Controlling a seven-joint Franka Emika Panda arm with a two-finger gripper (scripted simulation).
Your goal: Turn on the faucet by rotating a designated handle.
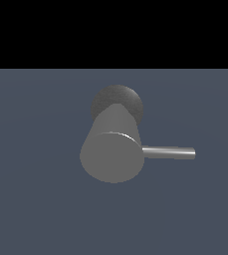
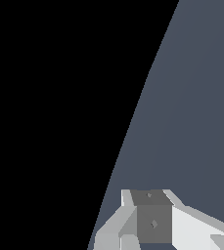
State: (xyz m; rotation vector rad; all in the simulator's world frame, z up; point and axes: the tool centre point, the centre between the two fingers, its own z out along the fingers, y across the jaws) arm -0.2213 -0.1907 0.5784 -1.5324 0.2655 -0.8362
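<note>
Faucet: thick matte grey cylinder faucet (image 1: 113, 149) presents its flat round end; absent from the wrist view, so away from the jaws.
Handle: 1 thin shiny grey metal rod handle (image 1: 169, 152) juts sideways, exposed for pushing.
Gripper: white angular gripper (image 2: 155, 229) faces bare blue-grey floor (image 2: 191, 97); fingertips cropped, jaw state cannot be told.

Flat slate-blue floor (image 1: 36, 209), plain and untextured, ends at a straight edge against black, faucet (image 1: 113, 149) standing on it by its darker rounded base, handle (image 1: 169, 152) sticking out toward the exterior view's right, above the surface
</note>
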